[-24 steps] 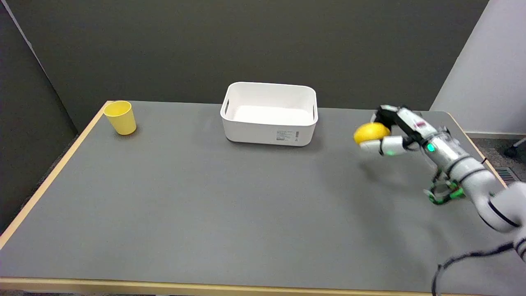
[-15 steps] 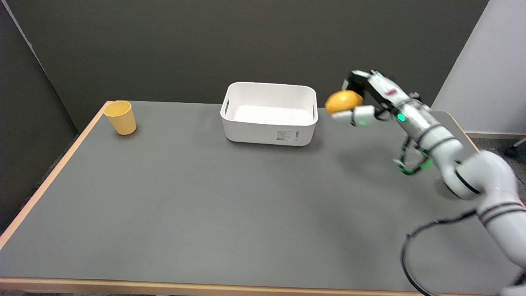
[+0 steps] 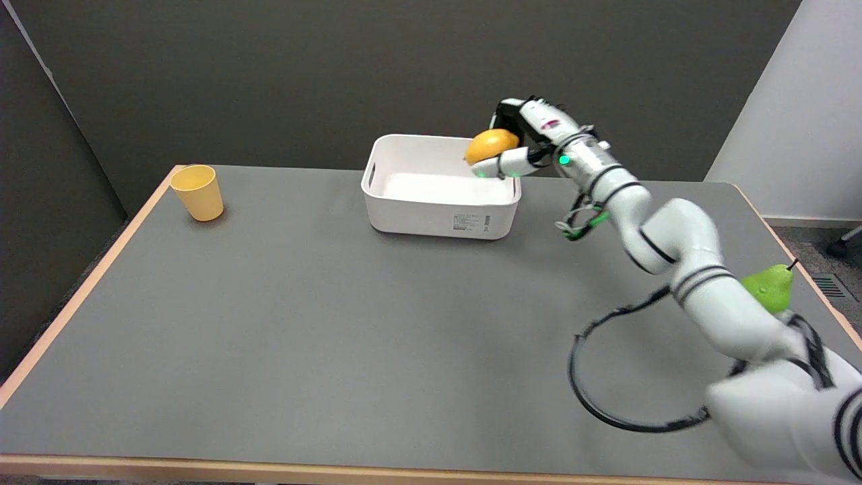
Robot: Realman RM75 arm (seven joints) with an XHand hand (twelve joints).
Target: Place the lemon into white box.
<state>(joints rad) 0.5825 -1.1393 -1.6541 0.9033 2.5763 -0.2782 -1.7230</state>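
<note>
Lemon (image 3: 492,145) sits clamped in the right hand's (image 3: 522,138) fingers (image 3: 502,166), held in the air over the right end of the white box (image 3: 441,186), above its rim. Its long axis tilts up toward the right. Release looks near, though nudging further left over the box's middle seems safer.

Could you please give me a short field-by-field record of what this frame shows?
surface: grey table with a wood edge
target: white box, far centre, open top, nothing visible inside
lemon: held in the air over the box's right end, not yet released
right hand: grips the lemon, arm reaching in from the lower right
cup: yellow, upright, far left corner
pear: green, at the right edge, partly hidden behind the arm
task state: lemon above the box, still to be put in
</note>
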